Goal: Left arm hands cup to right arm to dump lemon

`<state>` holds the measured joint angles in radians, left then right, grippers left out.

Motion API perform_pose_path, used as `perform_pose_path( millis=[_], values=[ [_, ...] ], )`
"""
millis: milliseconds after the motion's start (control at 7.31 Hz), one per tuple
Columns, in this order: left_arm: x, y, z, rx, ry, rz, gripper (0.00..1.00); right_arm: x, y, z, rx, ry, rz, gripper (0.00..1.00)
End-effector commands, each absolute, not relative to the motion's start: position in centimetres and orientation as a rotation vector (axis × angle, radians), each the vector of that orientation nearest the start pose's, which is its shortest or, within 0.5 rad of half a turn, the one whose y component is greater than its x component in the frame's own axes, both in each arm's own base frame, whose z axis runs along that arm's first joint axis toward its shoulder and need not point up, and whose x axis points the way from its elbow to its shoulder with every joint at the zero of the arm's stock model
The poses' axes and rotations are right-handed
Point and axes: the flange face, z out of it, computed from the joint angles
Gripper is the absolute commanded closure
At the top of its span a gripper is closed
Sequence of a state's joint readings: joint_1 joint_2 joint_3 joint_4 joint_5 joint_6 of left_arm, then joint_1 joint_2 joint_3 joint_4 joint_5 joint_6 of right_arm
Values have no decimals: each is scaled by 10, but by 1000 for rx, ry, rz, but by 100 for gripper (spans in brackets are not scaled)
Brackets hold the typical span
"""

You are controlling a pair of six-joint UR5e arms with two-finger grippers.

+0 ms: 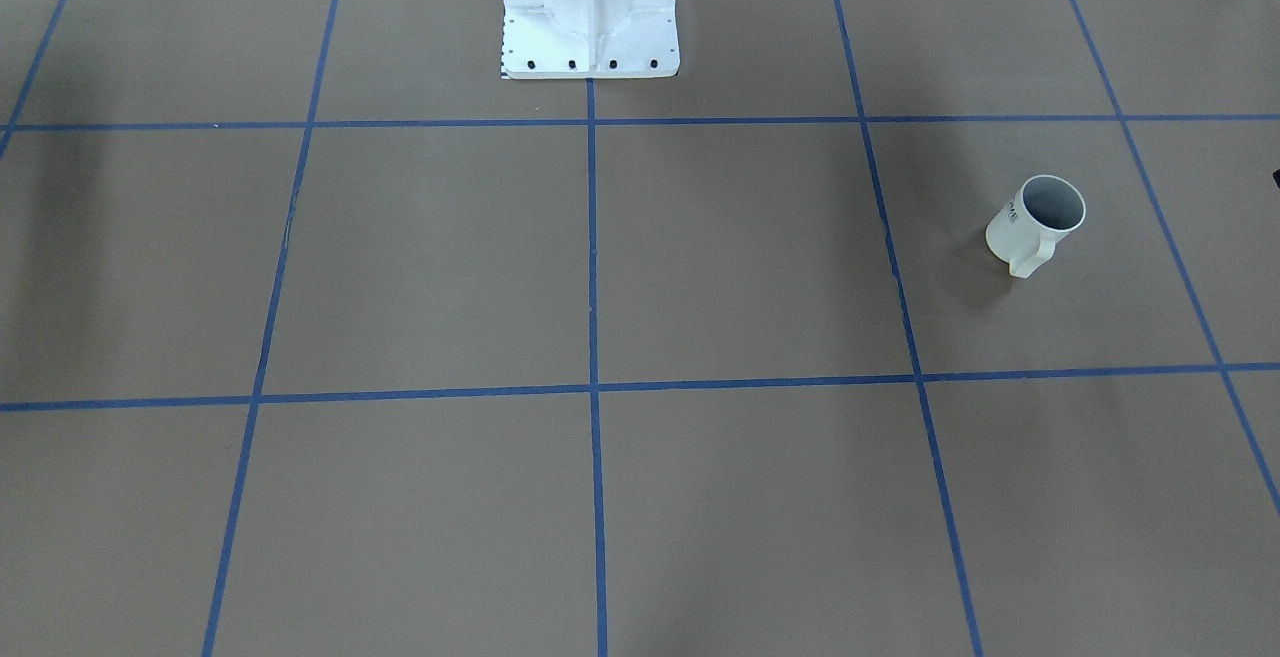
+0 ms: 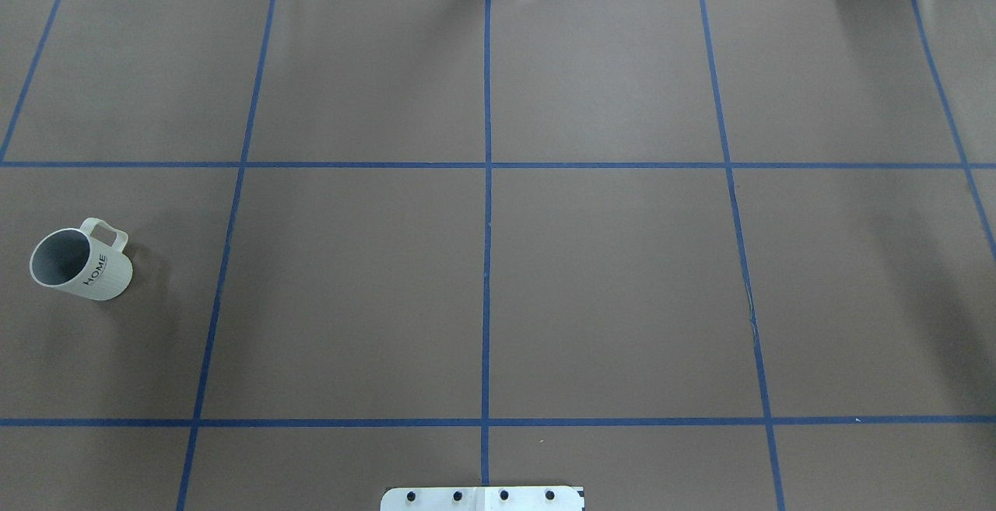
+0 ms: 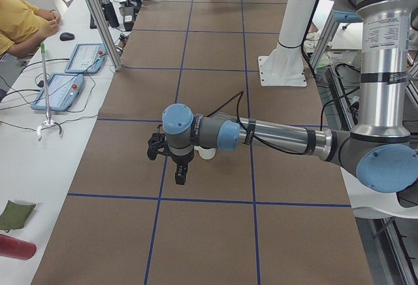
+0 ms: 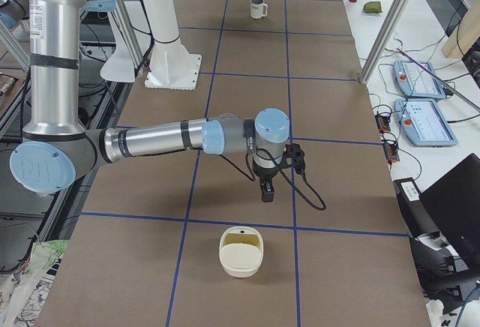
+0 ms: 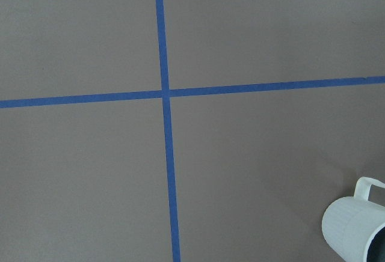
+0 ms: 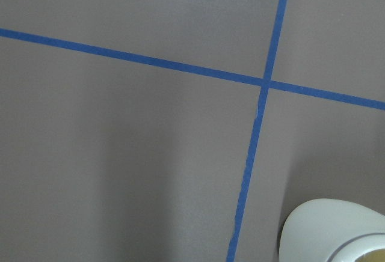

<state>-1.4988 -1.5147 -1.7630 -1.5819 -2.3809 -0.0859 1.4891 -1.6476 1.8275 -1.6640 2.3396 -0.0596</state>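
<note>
The cup (image 2: 78, 262) is a white mug with black lettering, standing upright on the brown table on my left side, handle towards the far edge. It also shows in the front view (image 1: 1035, 222) and at the lower right of the left wrist view (image 5: 355, 229). Its inside looks grey, and the lemon is not visible. In the left side view my left gripper (image 3: 179, 175) hangs pointing down, just in front of the cup (image 3: 208, 155). My right gripper (image 4: 266, 192) hangs over the table's other end. I cannot tell whether either is open or shut.
A cream bowl (image 4: 241, 252) sits on the table near my right gripper and fills the corner of the right wrist view (image 6: 337, 232). The white base pillar (image 1: 590, 17) stands at the robot's side. A person (image 3: 19, 17) sits by control tablets (image 3: 62, 89).
</note>
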Motion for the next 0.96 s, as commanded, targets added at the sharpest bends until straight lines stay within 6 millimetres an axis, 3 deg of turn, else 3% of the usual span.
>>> perform_pose_path(
  millis=[0,548,821],
  values=[
    [-26,-477,586,76,825,48,0,26,-465,576,81,-770,-171,0],
    [-25,-477,575,93,829,58,0,25,-468,572,89,-770,-175,0],
    [-26,-476,580,86,827,54,0,26,-468,571,90,-771,-173,0]
  ],
)
